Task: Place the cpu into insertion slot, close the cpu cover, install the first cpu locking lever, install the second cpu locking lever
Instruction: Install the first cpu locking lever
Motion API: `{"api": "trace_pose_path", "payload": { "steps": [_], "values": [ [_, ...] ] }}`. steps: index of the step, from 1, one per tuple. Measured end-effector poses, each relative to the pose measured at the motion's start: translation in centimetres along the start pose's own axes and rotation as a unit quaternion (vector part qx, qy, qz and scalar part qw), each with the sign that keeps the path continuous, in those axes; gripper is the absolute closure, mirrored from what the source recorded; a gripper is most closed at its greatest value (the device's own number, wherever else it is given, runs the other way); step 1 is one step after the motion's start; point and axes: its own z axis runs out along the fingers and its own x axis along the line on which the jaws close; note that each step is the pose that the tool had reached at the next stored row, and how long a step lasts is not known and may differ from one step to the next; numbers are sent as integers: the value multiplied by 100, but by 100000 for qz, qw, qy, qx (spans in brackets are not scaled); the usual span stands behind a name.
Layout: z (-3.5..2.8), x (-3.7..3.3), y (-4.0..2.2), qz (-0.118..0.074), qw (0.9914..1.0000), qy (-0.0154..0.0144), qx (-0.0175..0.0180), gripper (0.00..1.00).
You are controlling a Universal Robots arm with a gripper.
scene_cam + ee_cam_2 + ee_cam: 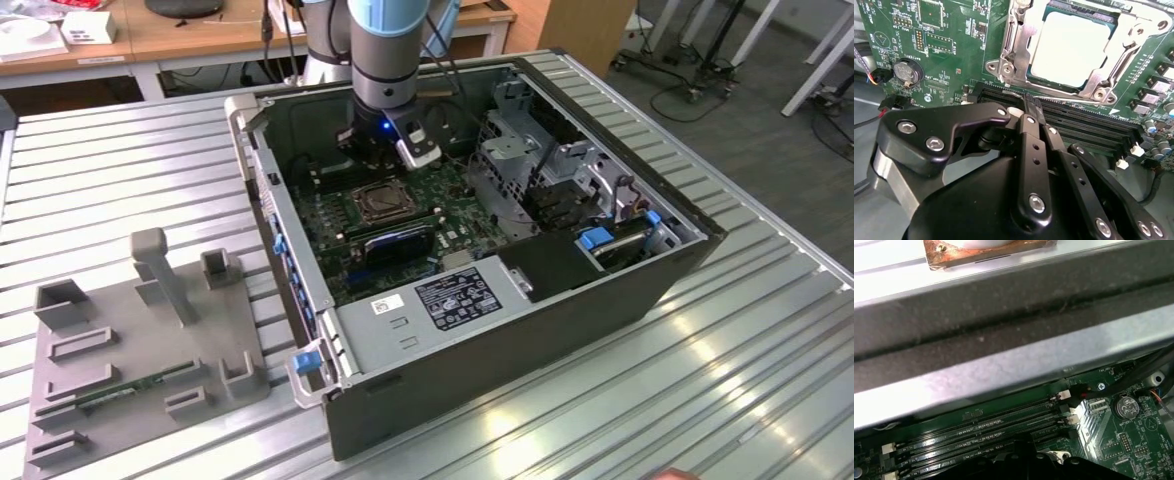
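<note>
- Looking down on the hand (1029,107): black, bolted metal links, fingers pressed together tip to tip, nothing visible between.
- Tips right over the long dark memory slots (1089,125), just beside the insertion slot (379,202).
- Spotting the cpu (1069,47) seated there, flat, square, pale silvery top.
- Framing its edges, the cpu cover (1019,40), thin shiny stamped metal, lying down flat.
- Underneath, glossy green circuit board (954,60), inside a dark open case (534,330) on the ribbed metal desk (134,170).

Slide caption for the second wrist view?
The hand hovers over the memory slots beside the insertion slot, cpu seated inside.
</note>
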Motion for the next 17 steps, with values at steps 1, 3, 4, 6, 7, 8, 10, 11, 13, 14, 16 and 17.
{"api": "trace_pose_path", "payload": {
  "steps": [1,3,4,6,7,8,10,11,13,14,16,17],
  "values": [
    [3,0,-1,-4,100000,-30,107,89],
    [9,0,-2,-29,99999,-91,331,89],
    [10,1,-3,-38,99999,-120,450,89],
    [12,1,-4,-66,99997,-205,696,89],
    [13,1,-4,-79,99996,-239,817,89],
    [13,1,-3,-91,99995,-268,916,89],
    [12,1,-4,-64,99995,-298,998,89],
    [11,1,-4,-29,99994,-311,1021,89],
    [8,1,-2,28,99994,-335,1070,89],
    [5,1,-1,58,99994,-350,1078,89],
    [-1,2,6,133,99993,-371,1074,89],
    [-5,3,10,171,99993,-376,1083,89]
  ]
}}
